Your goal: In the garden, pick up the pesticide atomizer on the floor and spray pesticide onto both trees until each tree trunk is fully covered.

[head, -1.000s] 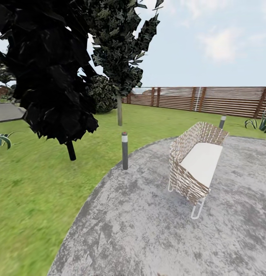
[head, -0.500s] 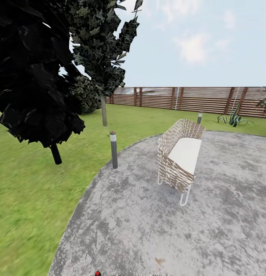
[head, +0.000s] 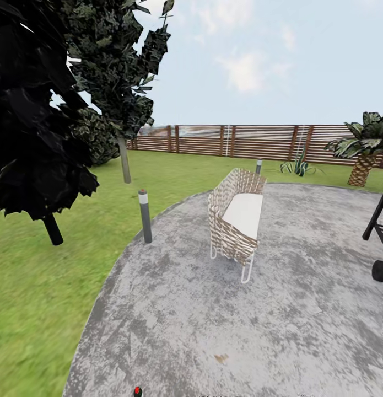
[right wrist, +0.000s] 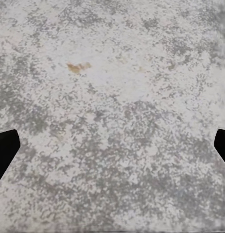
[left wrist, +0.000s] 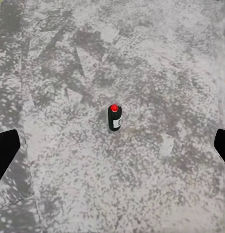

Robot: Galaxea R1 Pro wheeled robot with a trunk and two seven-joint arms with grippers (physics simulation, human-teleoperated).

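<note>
The pesticide atomizer (left wrist: 114, 118), a small black bottle with a red cap and white label, stands upright on the grey concrete floor (left wrist: 156, 58). My left gripper (left wrist: 112, 150) hangs open above it, well short of the bottle, and its black fingertips (left wrist: 5, 154) sit at the frame edges. In the head view only the atomizer's red cap (head: 137, 391) peeks in at the bottom edge. My right gripper (right wrist: 112, 150) is open over bare floor. A tree with a pale trunk (head: 124, 160) stands on the lawn. A nearer black-leaved tree (head: 31, 138) has a dark trunk (head: 52, 229).
A woven bench (head: 235, 219) with a white seat stands mid-paving. Grey bollards (head: 145, 216) line the curved edge. A black wheeled frame (head: 380, 231) is at the right, with a palm (head: 363, 149) and the slatted fence (head: 241, 140) behind. An orange stain (right wrist: 78, 67) marks the floor.
The head camera has panned right, so the trees and bench shifted left in the picture. The palm and black frame came into view, and the atomizer's cap still shows at the bottom edge.
</note>
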